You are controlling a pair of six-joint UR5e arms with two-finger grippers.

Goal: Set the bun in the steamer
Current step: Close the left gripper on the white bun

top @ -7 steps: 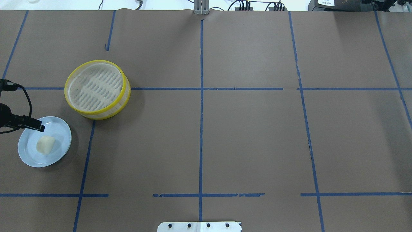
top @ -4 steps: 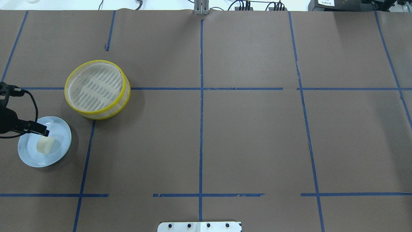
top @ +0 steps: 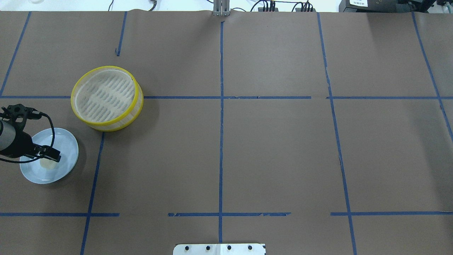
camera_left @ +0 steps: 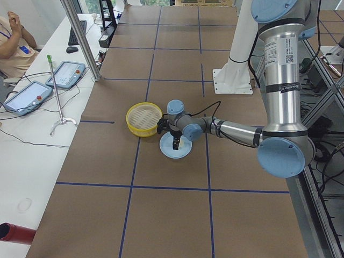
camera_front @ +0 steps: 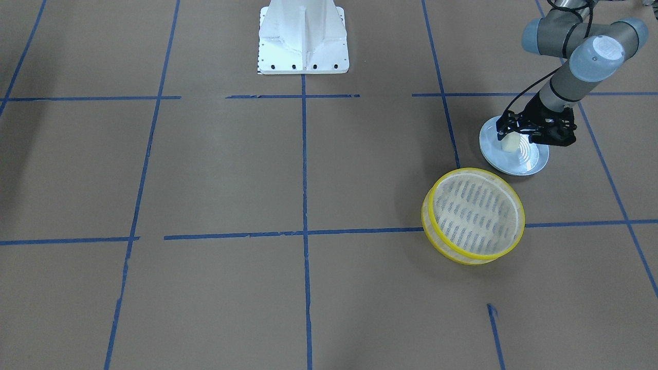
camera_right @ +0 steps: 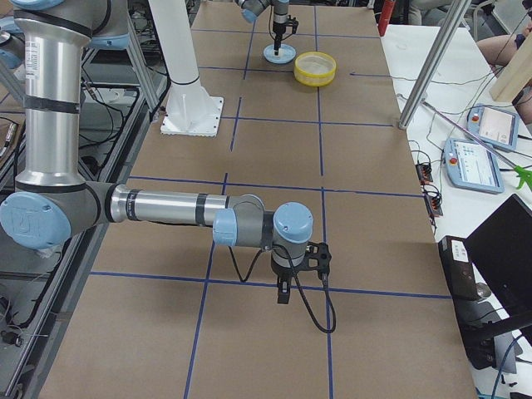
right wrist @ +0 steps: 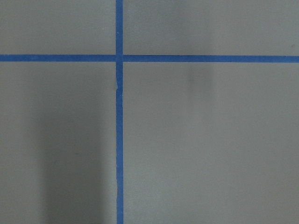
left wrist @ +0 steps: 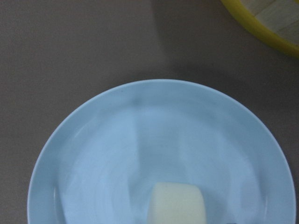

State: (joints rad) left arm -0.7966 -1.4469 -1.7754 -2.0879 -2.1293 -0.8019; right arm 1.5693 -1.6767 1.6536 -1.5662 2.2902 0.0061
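The cream-white bun (camera_front: pixel 509 145) lies on a pale blue plate (camera_front: pixel 525 160) on the table's left side. My left gripper (camera_front: pixel 510 135) hangs fingers-down right over the bun and looks open, with the bun still resting on the plate. In the overhead view the gripper (top: pixel 52 157) covers most of the bun (top: pixel 45 163). The left wrist view shows the bun (left wrist: pixel 177 204) at the bottom edge on the plate (left wrist: pixel 140 130), with no fingers in sight. The yellow-rimmed steamer (top: pixel 106 97) stands empty just beyond the plate. My right gripper (camera_right: pixel 284 293) shows only in the exterior right view, so I cannot tell its state.
Brown paper with blue tape lines covers the table. The robot's white base (camera_front: pixel 303 36) stands at the middle of the near edge. The right arm (camera_right: pixel 166 206) hovers low over bare paper far from the plate. An operator's table with tablets (camera_left: pixel 67 74) lies beyond the far edge.
My left gripper has moved from the plate's far-left rim to right over the bun, now covering most of it. The bun, plate and steamer have not moved.
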